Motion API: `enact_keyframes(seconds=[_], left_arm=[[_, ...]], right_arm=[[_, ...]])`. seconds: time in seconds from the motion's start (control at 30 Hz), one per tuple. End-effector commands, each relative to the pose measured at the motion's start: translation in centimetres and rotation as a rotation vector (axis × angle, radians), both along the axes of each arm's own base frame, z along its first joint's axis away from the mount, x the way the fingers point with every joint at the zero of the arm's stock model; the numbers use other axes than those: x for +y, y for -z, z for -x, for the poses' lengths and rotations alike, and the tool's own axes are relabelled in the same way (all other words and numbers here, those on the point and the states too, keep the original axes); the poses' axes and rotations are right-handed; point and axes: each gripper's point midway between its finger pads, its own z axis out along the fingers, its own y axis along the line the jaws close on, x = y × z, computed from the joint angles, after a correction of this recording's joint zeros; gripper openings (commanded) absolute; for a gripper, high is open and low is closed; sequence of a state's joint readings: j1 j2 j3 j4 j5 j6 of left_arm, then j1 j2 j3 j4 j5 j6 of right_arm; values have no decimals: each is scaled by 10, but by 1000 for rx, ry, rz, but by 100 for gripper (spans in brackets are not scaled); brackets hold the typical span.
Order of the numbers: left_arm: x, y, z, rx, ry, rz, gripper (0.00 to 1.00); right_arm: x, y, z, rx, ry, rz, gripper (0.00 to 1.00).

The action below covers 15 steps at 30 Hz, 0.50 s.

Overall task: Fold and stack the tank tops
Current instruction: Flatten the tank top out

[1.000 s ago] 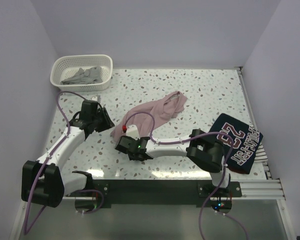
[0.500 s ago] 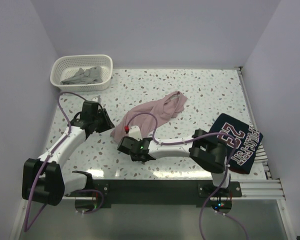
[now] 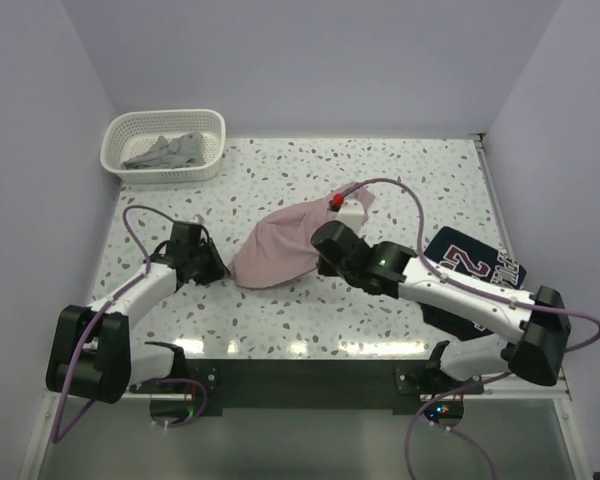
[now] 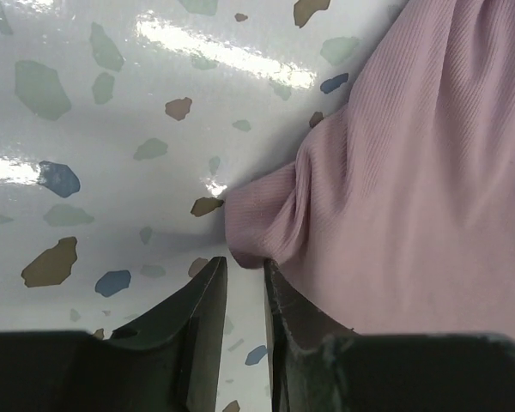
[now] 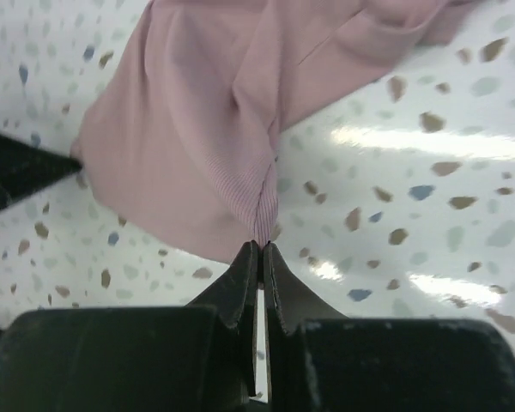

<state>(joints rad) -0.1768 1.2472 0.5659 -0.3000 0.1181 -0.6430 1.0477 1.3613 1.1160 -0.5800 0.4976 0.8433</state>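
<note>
Two claws on the dusty pink tank top (image 3: 276,250), so the step in hand is spreading or folding that one (my read, not a certainty). Right gripper (image 5: 259,251) is fully closed, pinching a ridge of pink rib cloth at its fingertips. The rest of the top fans out ahead of it and lies on the terrazzo table (image 3: 400,180). Left gripper (image 4: 245,270) has its jaws a narrow slot apart, with bare table showing between them. The top's hem corner sits right at the mouth of that slot, and I can't tell if it's caught yet. Next move probably needs the left claw closed on that corner before either arm pulls, else the cloth just drags toward the right claw. The navy lettered tank top (image 3: 480,278) lies behind the right claw, partly under that arm, and looks folded flat. One container: a white lattice basket (image 3: 160,172), well beyond the left claw at the far table corner. It holds the grey tank top (image 3: 165,152), crumpled, not yet taken out.
</note>
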Motion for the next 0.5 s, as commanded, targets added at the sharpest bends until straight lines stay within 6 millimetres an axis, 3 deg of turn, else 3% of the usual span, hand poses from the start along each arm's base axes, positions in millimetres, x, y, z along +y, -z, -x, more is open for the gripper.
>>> enact_keyframes(seconds=[0.0, 0.2, 0.37, 0.47], left_arm=[[-9, -9, -17, -76, 13, 53, 29], [-17, -5, -14, -74, 58, 87, 31], [-31, -2, -8, -73, 121, 128, 33], [-51, -5, -2, -86, 195, 163, 36]], right_arm=[[-73, 3, -17, -22, 156, 126, 0], [-142, 10, -25, -14, 302, 231, 0], [-161, 20, -25, 5, 343, 265, 0], [-168, 27, -25, 19, 358, 292, 0]])
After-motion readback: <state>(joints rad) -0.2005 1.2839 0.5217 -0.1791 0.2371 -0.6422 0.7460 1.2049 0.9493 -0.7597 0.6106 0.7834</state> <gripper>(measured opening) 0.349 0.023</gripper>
